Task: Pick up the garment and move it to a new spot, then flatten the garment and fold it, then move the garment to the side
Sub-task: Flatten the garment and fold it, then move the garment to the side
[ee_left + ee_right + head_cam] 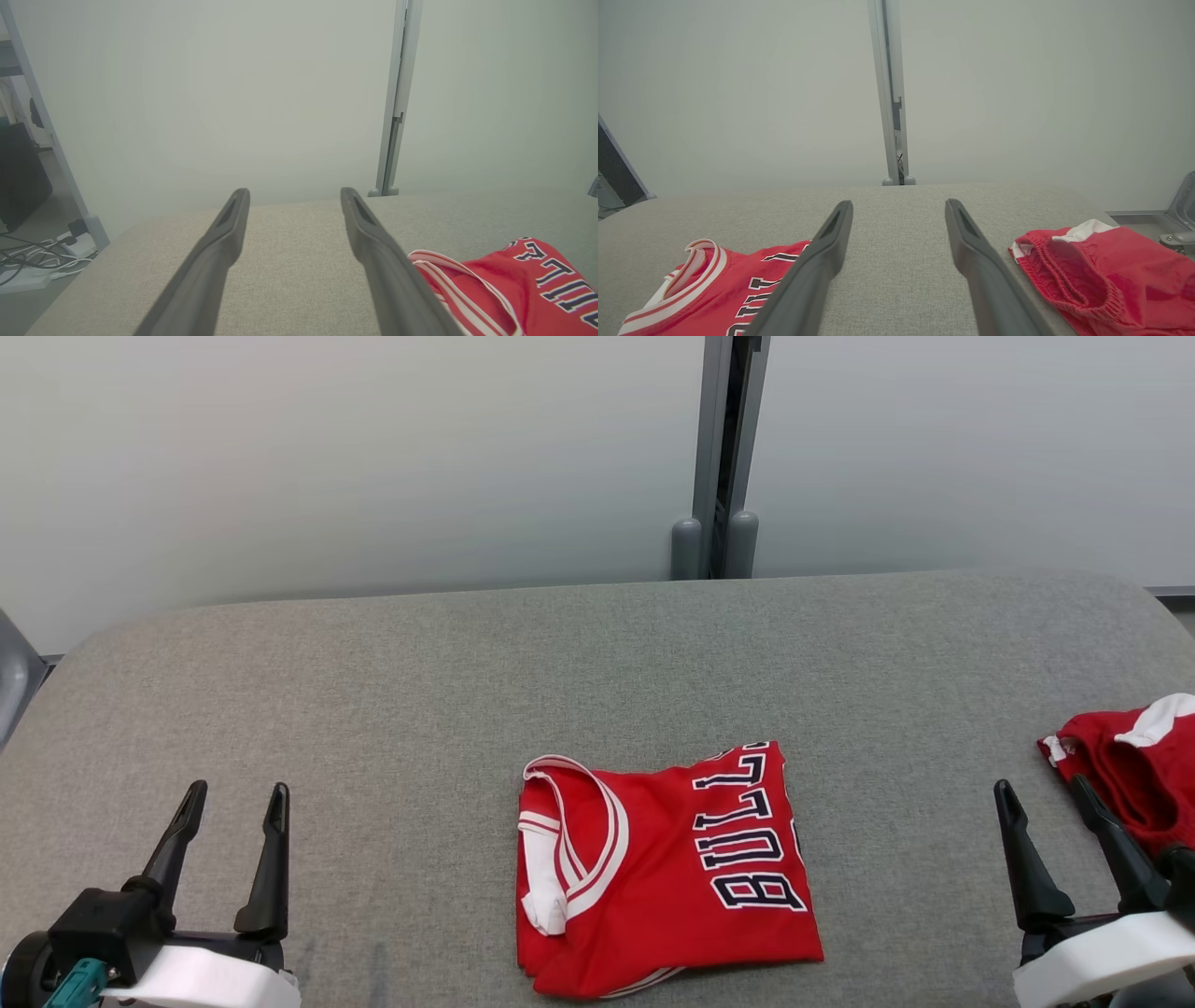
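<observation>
The red jersey (663,868) lies folded into a compact rectangle in the middle of the bench (373,691), close to its near edge, so the fold looks done and the step in hand is probably the last one: moving it to the side. Both the left gripper (235,793) and the right gripper (1041,789) hover spread and empty by the near corners, well apart from it. The next move calls for pinching the stacked layers together so the fold holds, and for a free spot, since red shorts (1134,765) sit at the right edge.

Grey table (373,663): jersey (653,896), shorts (1139,775)
</observation>
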